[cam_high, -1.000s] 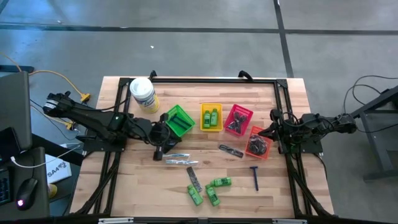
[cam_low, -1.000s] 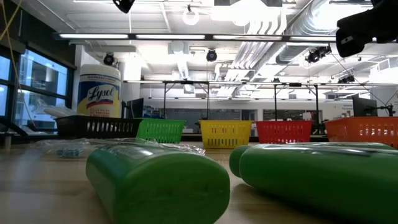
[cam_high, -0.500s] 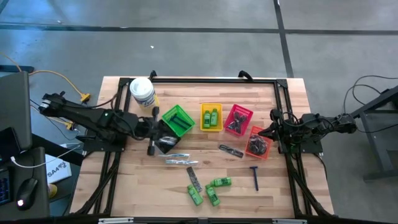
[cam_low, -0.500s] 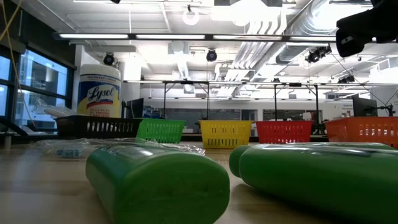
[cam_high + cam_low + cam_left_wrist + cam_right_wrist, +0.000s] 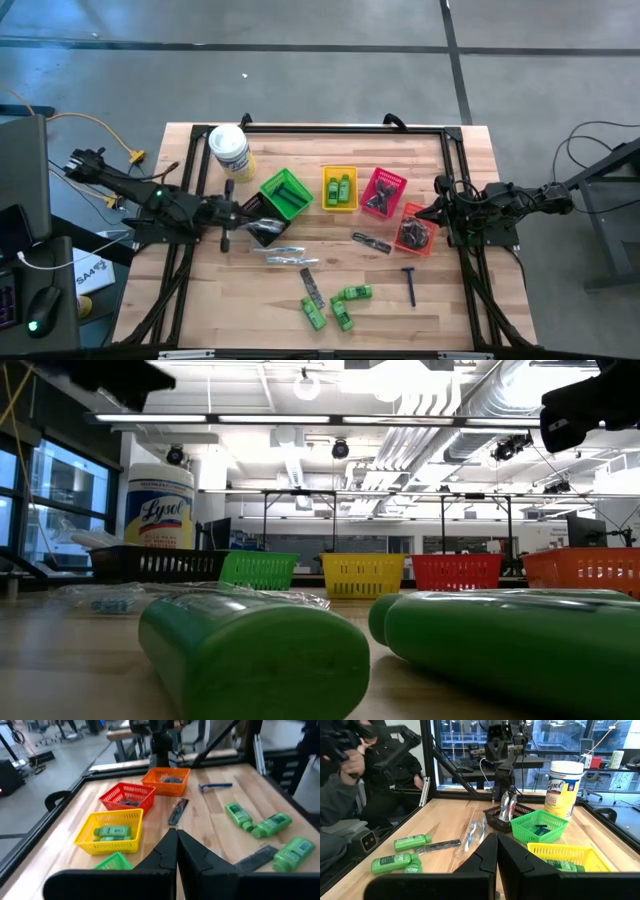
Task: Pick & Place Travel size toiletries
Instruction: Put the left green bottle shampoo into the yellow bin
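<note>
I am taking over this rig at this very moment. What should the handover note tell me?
Left end effector: shut, empty, near the black basket.
Right end effector: shut, empty, by the orange basket.
Done: two bottles in the yellow basket, two razors in the green basket, dark items in the red basket and the orange basket, two wrapped sticks in the black basket.
Left on the table: three green bottles, a loose razor, two combs, two loose sticks.
</note>
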Controlling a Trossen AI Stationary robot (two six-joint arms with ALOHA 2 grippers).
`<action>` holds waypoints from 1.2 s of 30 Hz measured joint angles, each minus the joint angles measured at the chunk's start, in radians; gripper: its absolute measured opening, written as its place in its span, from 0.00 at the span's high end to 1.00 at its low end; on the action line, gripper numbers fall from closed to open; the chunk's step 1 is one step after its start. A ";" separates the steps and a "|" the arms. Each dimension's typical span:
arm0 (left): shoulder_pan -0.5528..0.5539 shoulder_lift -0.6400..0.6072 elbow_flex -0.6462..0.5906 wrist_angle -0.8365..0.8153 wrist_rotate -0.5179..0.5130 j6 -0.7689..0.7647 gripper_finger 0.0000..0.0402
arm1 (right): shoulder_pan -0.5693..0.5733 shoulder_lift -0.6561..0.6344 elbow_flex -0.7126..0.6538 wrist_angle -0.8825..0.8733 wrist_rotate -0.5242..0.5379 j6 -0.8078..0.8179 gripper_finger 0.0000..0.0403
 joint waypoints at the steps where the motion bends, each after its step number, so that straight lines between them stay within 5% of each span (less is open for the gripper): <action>1: 0.001 -0.037 -0.039 0.026 0.000 -0.002 1.00 | 0.000 0.000 0.000 0.001 0.000 0.000 0.99; 11: 0.003 -0.315 -0.272 0.075 -0.022 0.001 1.00 | 0.000 0.010 0.000 0.031 0.002 0.000 0.99; 19: 0.003 -0.333 -0.278 0.126 0.014 -0.076 1.00 | 0.000 0.016 0.000 0.059 0.005 0.000 0.99; 29: 0.003 0.016 -0.265 0.361 0.152 -0.075 1.00 | 0.000 0.016 0.000 0.058 0.004 -0.001 0.99; 36: 0.003 0.423 -0.031 0.347 0.258 -0.078 0.96 | 0.000 0.016 0.000 0.057 0.004 -0.001 0.99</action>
